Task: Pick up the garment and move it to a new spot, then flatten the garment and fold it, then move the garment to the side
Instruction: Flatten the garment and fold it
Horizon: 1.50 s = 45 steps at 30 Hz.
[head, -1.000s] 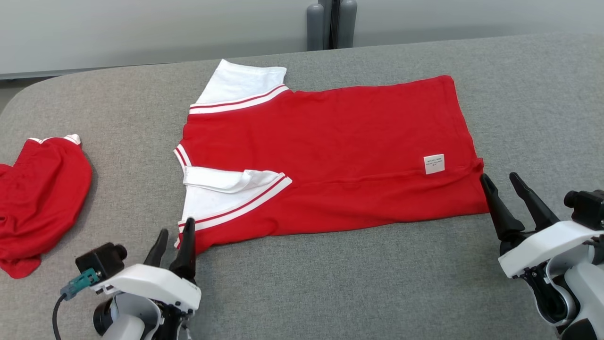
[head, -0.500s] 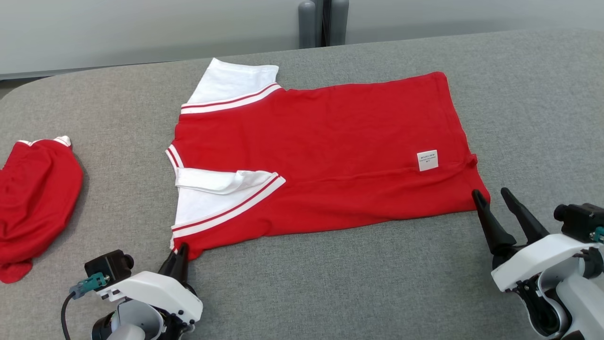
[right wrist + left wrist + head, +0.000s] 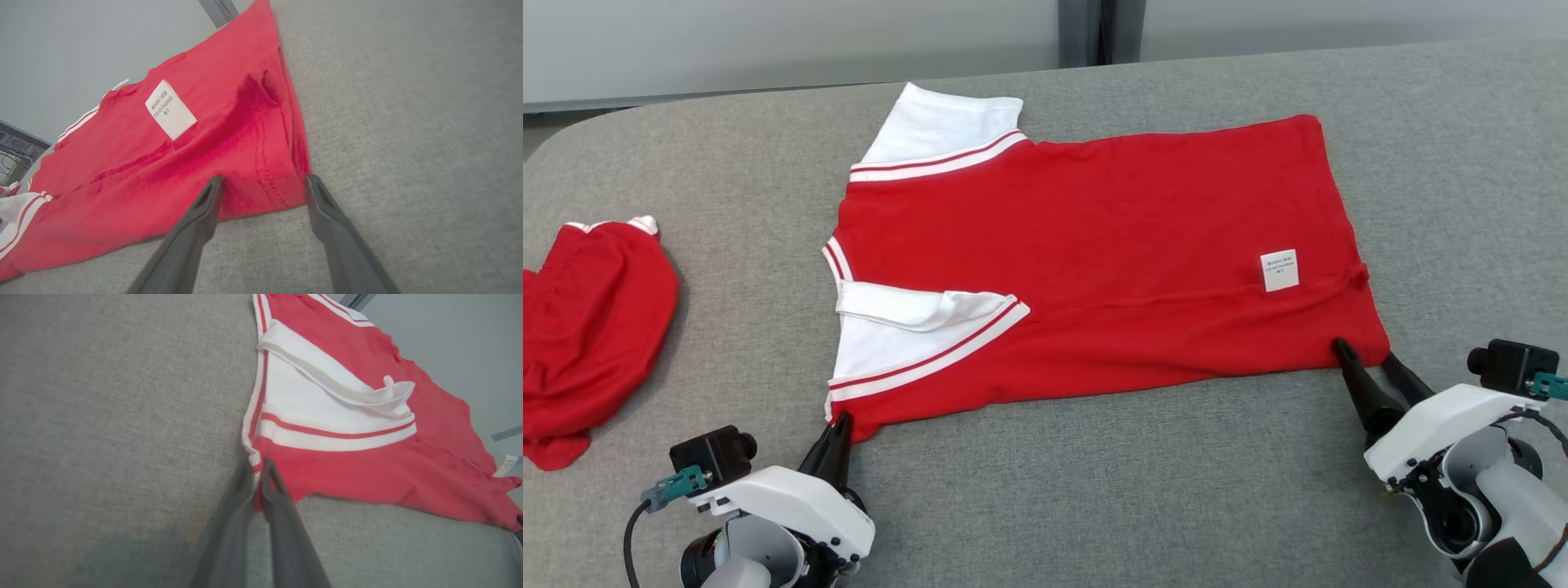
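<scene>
Looks like folding: left end effector point(image 3: 840, 420) clamps the garment point(image 3: 1094, 261) corner; your right end effector point(image 3: 1364, 353) gapes astride the hem, so close it next.

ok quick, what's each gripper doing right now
left gripper: closed on the sleeve-side corner of the red shirt
right gripper: open, fingers straddling the hem corner, nothing gripped

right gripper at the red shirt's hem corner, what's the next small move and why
Probably close the right gripper on the hem corner. Its open fingers straddle that corner of the red shirt, while the left gripper is shut on the near sleeve-end corner. Closing would likely give a hold on both near corners for the fold.
</scene>
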{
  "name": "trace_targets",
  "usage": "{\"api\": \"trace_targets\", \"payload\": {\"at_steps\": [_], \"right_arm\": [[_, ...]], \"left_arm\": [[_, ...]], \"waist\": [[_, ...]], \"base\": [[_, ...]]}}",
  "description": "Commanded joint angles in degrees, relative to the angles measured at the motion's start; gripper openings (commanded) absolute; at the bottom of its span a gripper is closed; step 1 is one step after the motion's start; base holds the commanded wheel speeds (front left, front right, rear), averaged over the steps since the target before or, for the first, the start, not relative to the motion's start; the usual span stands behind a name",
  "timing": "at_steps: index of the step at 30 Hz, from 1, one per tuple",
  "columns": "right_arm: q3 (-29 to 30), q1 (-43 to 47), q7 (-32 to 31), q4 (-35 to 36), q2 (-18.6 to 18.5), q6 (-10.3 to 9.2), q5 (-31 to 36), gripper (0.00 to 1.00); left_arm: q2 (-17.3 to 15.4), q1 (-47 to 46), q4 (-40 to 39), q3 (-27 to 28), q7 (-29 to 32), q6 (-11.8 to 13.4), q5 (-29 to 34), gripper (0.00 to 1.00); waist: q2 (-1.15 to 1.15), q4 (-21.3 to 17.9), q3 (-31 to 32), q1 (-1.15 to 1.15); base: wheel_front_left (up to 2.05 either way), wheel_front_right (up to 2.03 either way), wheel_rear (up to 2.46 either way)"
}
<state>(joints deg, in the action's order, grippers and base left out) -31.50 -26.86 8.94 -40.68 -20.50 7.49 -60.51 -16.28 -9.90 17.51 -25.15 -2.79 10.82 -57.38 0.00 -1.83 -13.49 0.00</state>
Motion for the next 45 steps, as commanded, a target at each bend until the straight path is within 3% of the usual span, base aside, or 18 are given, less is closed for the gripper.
{"api": "trace_targets", "payload": {"at_steps": [1,2,3,14,20,31,39,40,42,43,44,45], "right_arm": [[-0.8,-0.9,-0.7,-0.8,0.0,0.0,-0.9,0.66],[-1.4,-1.1,-0.8,-1.2,-0.2,0.0,-1.3,0.21],[-1.9,-1.2,-0.5,-1.5,-0.3,0.0,-1.8,0.0],[-7.0,2.7,1.8,3.5,-6.4,-0.01,-7.2,0.0],[-8.5,5.7,2.7,6.2,-9.3,-0.01,-9.6,0.0],[-8.3,15.2,4.2,10.9,-17.5,-0.02,-13.2,0.0],[-8.7,17.3,2.9,11.7,-18.0,-0.01,-13.0,0.0],[-8.7,17.4,2.7,11.5,-17.7,-0.01,-13.0,0.05],[-8.5,17.4,2.7,11.0,-17.7,-0.01,-12.7,0.7],[-8.1,17.3,3.2,10.7,-17.8,-0.01,-12.5,1.0],[-7.8,17.1,3.7,10.3,-18.1,-0.01,-11.9,1.0],[-7.3,16.8,4.2,9.8,-18.4,-0.01,-10.8,1.0]], "left_arm": [[-0.5,-0.8,0.0,0.0,0.0,-0.2,0.3,0.0],[-0.4,-1.0,0.1,-0.1,0.0,-0.3,0.3,0.0],[-0.4,-1.0,0.1,-0.2,0.0,-0.5,0.4,0.0],[-0.7,2.1,-1.5,-0.3,-1.1,-1.3,-0.3,0.0],[-1.3,5.8,-5.1,-1.2,-0.3,-0.5,-0.6,0.0],[-4.6,16.6,-17.0,-2.3,3.1,4.6,-1.5,0.0],[-5.1,19.1,-20.1,-4.5,7.1,7.5,-2.0,0.0],[-4.8,18.9,-19.8,-4.8,7.2,7.6,-2.0,0.09],[-4.7,18.3,-19.3,-5.2,7.5,7.9,-1.4,0.4],[-4.5,18.1,-19.1,-5.3,7.4,8.0,-1.3,0.79],[-4.4,17.9,-19.0,-5.3,7.1,8.2,-0.9,0.96],[-4.2,17.8,-18.9,-5.2,6.6,8.6,-0.6,1.0]], "waist": [[0.0,0.4,-0.2,0.0],[0.0,0.6,-0.3,0.0],[0.0,0.8,-0.3,0.0],[0.0,1.1,1.4,0.0],[0.0,1.0,3.2,0.0],[0.0,1.7,6.2,0.0],[0.0,2.1,7.3,0.0],[0.0,2.2,7.4,0.0],[0.0,2.3,7.7,0.0],[0.0,2.4,7.9,0.0],[0.0,2.4,8.1,0.0],[0.0,2.5,8.2,0.0]], "base": [[0.0,0.0,0.0],[0.0,0.0,0.0],[0.0,0.0,0.0],[0.0,0.0,0.0],[0.0,0.0,0.0],[0.0,0.0,0.0],[0.0,0.0,0.0],[0.0,0.0,0.0],[0.0,0.0,0.0],[0.0,0.0,0.0],[0.0,0.0,0.0],[0.0,0.0,0.0]]}}
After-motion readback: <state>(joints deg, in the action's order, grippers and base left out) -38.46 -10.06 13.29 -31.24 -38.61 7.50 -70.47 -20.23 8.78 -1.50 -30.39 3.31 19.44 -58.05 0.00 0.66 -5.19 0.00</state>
